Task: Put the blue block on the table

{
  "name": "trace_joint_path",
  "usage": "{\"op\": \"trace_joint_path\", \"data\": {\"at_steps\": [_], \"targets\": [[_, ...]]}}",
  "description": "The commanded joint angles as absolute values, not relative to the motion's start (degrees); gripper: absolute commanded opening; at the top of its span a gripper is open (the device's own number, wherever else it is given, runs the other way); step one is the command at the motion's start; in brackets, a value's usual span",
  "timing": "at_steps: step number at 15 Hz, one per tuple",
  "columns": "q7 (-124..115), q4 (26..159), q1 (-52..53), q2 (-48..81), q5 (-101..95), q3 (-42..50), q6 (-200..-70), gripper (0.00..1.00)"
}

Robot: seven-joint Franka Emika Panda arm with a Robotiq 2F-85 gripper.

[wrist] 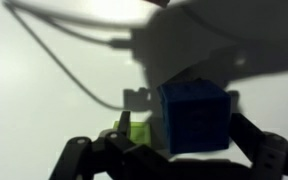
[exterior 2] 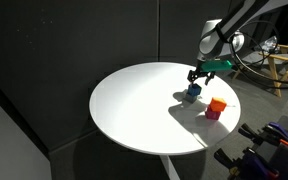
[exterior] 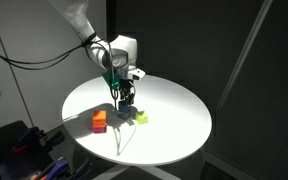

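Note:
The blue block [wrist: 196, 117] sits between my gripper's [wrist: 184, 128] two dark fingers in the wrist view. The fingers are spread wider than the block, with a gap on its left side. In both exterior views the block [exterior 2: 193, 93] [exterior: 127, 101] is low on the white round table [exterior 2: 134, 100] [exterior: 169, 125], just below my open gripper [exterior 2: 196, 78] [exterior: 128, 95]. It appears to rest on another, greyish block.
A yellow-green block [exterior: 141, 117] [wrist: 141, 130] lies close beside the blue block. A red-orange cube [exterior: 100, 121] [exterior 2: 217, 105] stands near the table's edge, seemingly on a pinkish piece. Cables hang from the arm. Dark equipment stands beyond the table's edge.

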State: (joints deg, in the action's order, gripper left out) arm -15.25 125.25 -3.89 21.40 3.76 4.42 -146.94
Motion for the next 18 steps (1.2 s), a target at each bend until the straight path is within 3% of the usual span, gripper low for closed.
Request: {"op": "trace_joint_path", "data": {"at_steps": [1, 18], "targets": [[-14.33, 123.36, -2.83, 22.59, 2.86, 5.22, -147.35, 1.00], [-14.85, 120.89, -1.18, 26.11, 0.39, 6.43, -147.23, 1.00]]}}
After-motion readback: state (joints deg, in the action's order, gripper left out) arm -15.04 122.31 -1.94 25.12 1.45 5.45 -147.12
